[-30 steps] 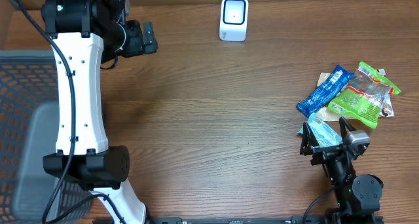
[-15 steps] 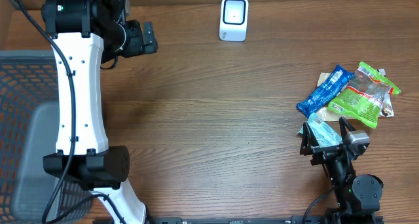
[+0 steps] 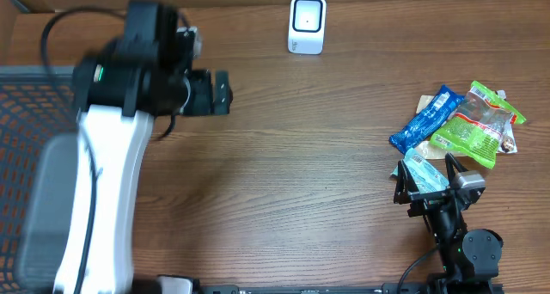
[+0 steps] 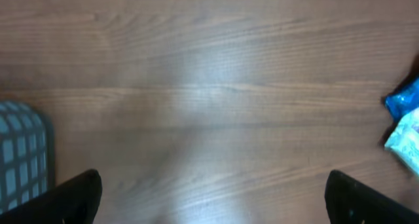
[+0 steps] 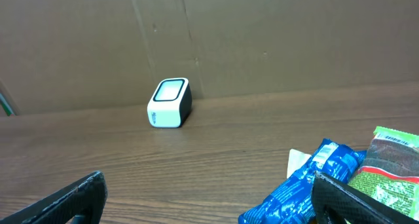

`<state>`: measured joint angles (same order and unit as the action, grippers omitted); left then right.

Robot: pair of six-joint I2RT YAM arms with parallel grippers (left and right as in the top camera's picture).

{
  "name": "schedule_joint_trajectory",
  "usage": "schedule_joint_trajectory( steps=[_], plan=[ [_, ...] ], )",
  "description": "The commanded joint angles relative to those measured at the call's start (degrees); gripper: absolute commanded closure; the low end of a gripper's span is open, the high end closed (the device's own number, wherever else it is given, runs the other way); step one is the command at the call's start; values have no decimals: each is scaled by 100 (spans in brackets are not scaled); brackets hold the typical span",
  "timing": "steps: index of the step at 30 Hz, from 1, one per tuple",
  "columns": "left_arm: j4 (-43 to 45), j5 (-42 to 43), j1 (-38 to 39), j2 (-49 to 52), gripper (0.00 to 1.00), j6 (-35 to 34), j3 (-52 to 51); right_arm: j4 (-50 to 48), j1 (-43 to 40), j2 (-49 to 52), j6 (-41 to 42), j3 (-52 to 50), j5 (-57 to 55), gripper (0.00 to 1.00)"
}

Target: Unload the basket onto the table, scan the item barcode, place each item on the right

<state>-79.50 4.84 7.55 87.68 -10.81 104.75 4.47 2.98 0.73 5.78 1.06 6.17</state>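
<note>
Overhead, left gripper spread wide, scanner well apart

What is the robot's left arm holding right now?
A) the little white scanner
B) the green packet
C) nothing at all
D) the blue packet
C: on the left arm the jaws stand wide apart, with only bare table showing between them.
</note>
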Motion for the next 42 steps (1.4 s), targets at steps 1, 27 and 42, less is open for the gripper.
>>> schedule_joint_trajectory(
  steps=[1, 27, 42],
  plan=[
    [957, -188, -186, -1038, 0, -33, -1259, -35, -48, -57, 22, -61, 35, 0],
    [8577, -269, -1145, -7569, 0, 1257, -9578, -35, -48, -57, 22, -61, 35, 0],
    [7842, -273, -1172, -8752, 0, 1252, -10448, -35, -48, -57, 22, -61, 35, 0]
  ],
)
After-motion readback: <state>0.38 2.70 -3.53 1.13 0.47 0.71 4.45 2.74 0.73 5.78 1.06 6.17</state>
